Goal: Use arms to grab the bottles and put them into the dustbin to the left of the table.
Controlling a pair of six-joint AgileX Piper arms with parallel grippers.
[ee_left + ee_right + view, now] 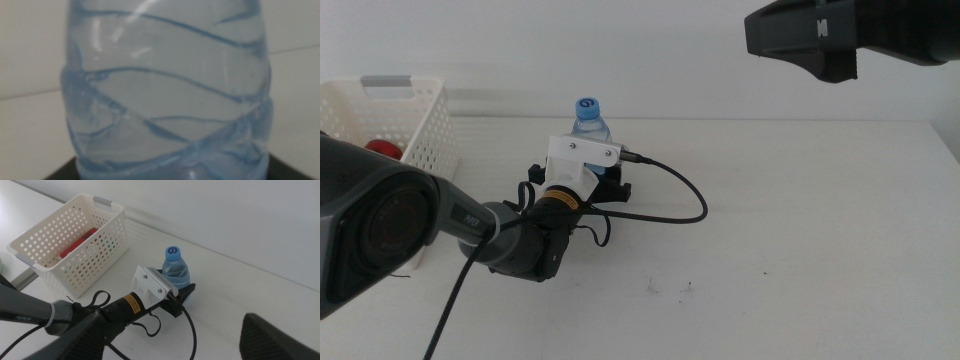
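The clear plastic water bottle with its blue cap (588, 118) stands upright on the plain white worktop (790, 230), a little left of centre in the upper half of the middle view. The left tool (582, 182) sits right around its lower body: the wrist view is filled by the ribbed bottle wall (167, 95), with dark jaw ends just showing under it. The jaws stand either side of the bottle, but I cannot tell whether they have pinched it or only bracket it.

The white perforated plastic basket with a grey handle strip (420, 125) stands in the upper left of the frame, near the bottle, and something red (77, 244) already lies inside.

The risk I see is the thin bottle slipping or tipping if the hold is low and loose, since it looks mostly full of water. The basket's near wall is another hazard: a low carry would knock against its rim. The black cable (670, 185) looping to the right of the tool could drag.

The right tool (800, 40) hangs in the upper right corner, well apart; its jaws are partly open. The worktop's far edge runs just behind the bottle; open room lies toward the right and the bottom of the frame.
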